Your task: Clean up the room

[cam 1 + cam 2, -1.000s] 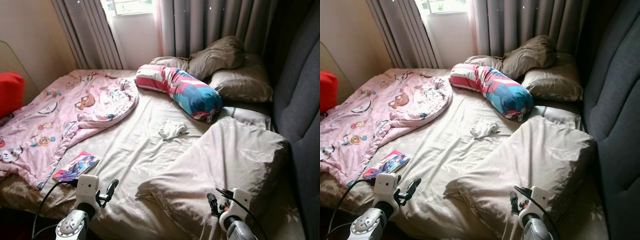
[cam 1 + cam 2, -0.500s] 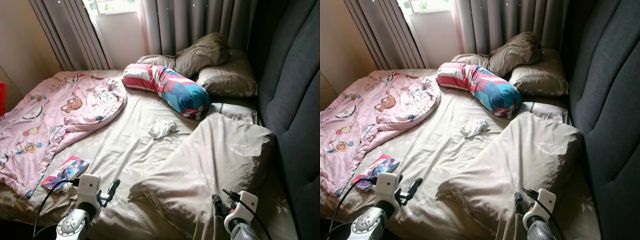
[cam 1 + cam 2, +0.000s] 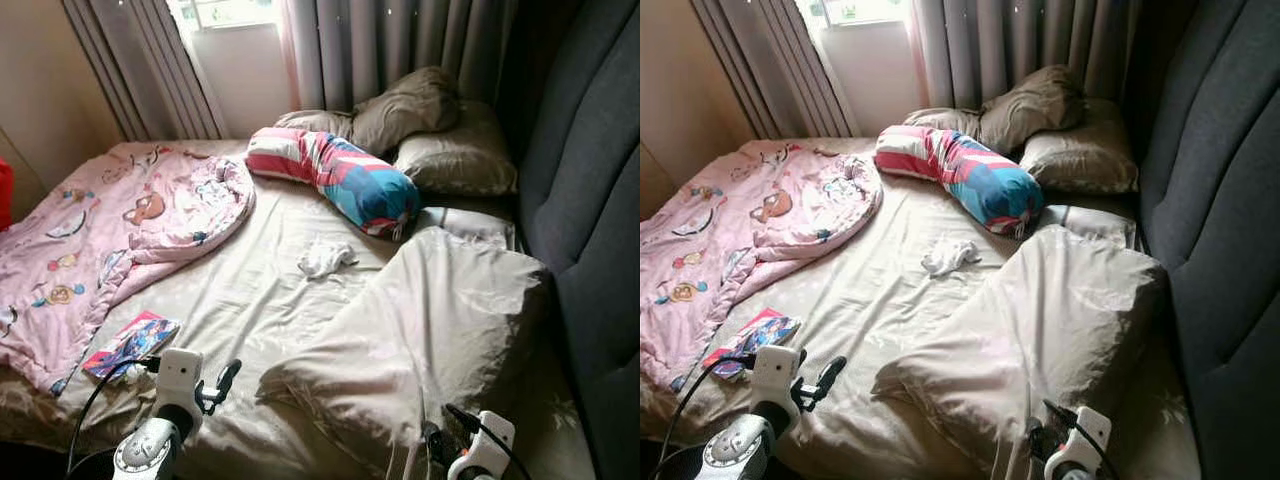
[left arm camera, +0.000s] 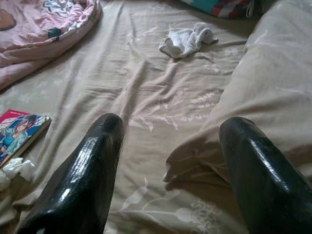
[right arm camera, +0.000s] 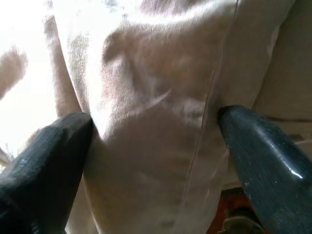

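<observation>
Left claw (image 4: 165, 170) spread wide above the bed (image 3: 260, 300), near its foot edge. Book (image 4: 17, 134) at ten o'clock of it, white cloth (image 4: 187, 40) at twelve, crumpled tissue (image 4: 12, 169) visible from the wrist alone. Right claw (image 5: 156, 165) spread too, close over the beige pillow (image 3: 450, 320). Pink blanket (image 3: 110, 220) well apart, at ten o'clock.

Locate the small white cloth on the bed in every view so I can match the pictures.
Left eye view: white cloth, mid-bed, below the striped bolster.
Right eye view: same spot.
Left wrist view: far beyond the open left pincer, at.
Right wrist view: not in it.
Shared landmark: the bolster.
</observation>
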